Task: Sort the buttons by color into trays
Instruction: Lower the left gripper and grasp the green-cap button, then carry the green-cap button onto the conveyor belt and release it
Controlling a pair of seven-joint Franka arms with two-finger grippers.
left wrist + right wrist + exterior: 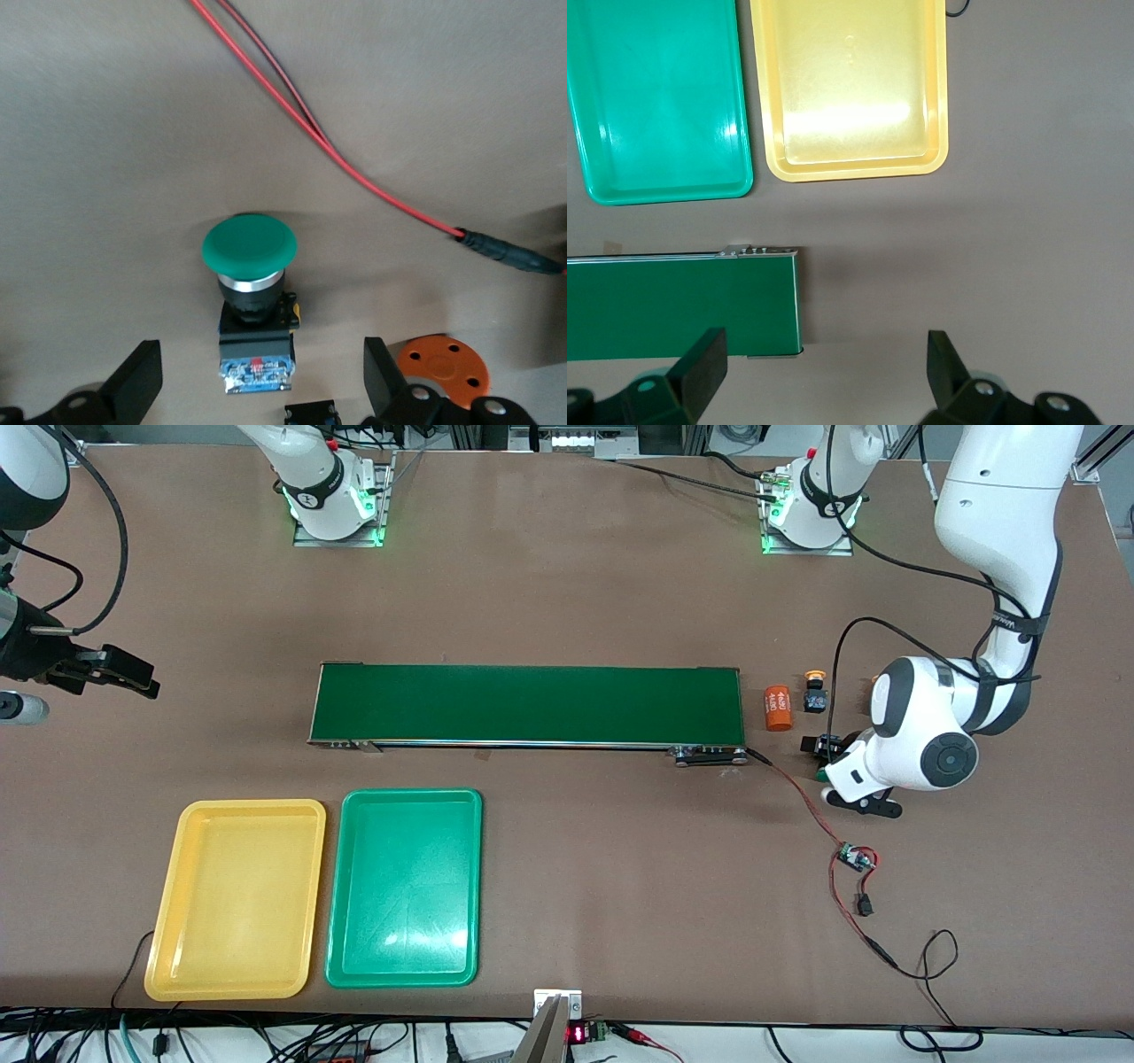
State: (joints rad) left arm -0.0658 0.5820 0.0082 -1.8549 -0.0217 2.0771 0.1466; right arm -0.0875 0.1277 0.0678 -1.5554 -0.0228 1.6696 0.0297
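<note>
Front view shows two trays, yellow tray (236, 899) beside green tray (405, 887), near the camera. Two buttons show: a yellow button (814, 691) and a green button (249, 292) (standing between the left gripper (261, 390) fingers (137, 382), spread wide, untouched). Right gripper (824, 381), also wide open and empty, waits over the brown counter (567, 576).

Even overhead light falls on the brown bench (567, 584), bright and without harsh contrast.

Glare pools on the floors of the yellow tray (849, 124) and green tray (407, 943); soft shadows sit close under the conveyor belt (527, 704) and the left arm. Green lamps glow at both arm bases. In the left wrist view the green button (249, 244) is sharp, while the black fingers (137, 381) at the frame edge are slightly soft.
</note>
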